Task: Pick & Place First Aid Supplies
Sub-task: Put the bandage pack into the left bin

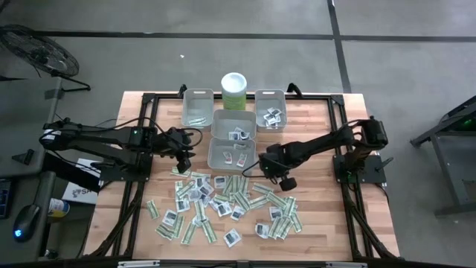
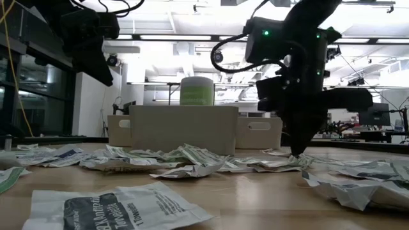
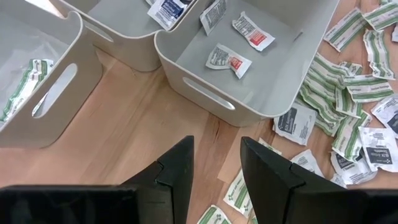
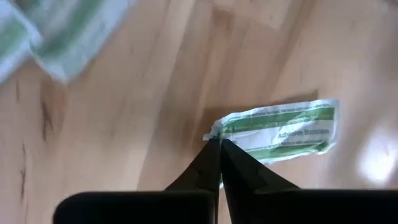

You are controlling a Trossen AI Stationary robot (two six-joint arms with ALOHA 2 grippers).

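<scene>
The first aid supplies [image 1: 230,205] lie scattered over the near half of the wooden table: narrow green-white strips and small white squares with dark print. My right gripper [image 4: 219,144] points down just right of the near grey bin [image 1: 230,153], shut on the end of one green-white strip packet [image 4: 280,127]. In the low view its fingertips [image 2: 299,152] reach down to the packets on the table. My left gripper [image 3: 216,163] hangs open above bare wood left of that bin, with nothing between its fingers. My right gripper pinches one short end [image 4: 216,133] of the green-white strip packet between its two fingertips. The fingers come from above, pointing down. The packet stretches away from the fingertips over the wood; whether it is lifted clear of the table I cannot tell.
Several grey bins stand at the table's far middle: one at the left [image 1: 197,109], one at the right [image 1: 270,109], one in the middle [image 1: 234,125] and the near one, which holds a few packets [image 3: 229,60]. A pale green canister [image 1: 233,89] stands behind them.
</scene>
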